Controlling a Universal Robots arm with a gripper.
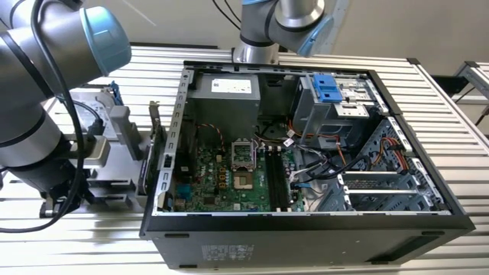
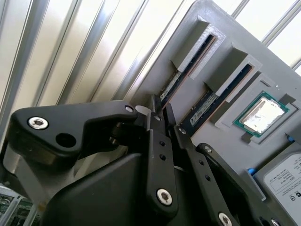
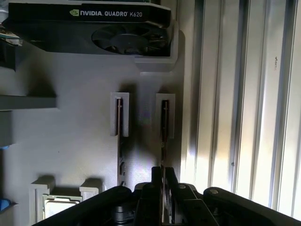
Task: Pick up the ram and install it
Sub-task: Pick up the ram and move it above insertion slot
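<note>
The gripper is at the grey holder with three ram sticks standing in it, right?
No, two, not three. The first wrist view shows the grey holder with one ram at the gripper and a second ram beside it.

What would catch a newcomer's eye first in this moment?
The open computer case dominates the exterior view, its green motherboard exposed. In both wrist views the pincer sits at one ram stick standing in a gray holder, a second stick alongside. The first wrist view also shows a graphics card on that holder.
</note>
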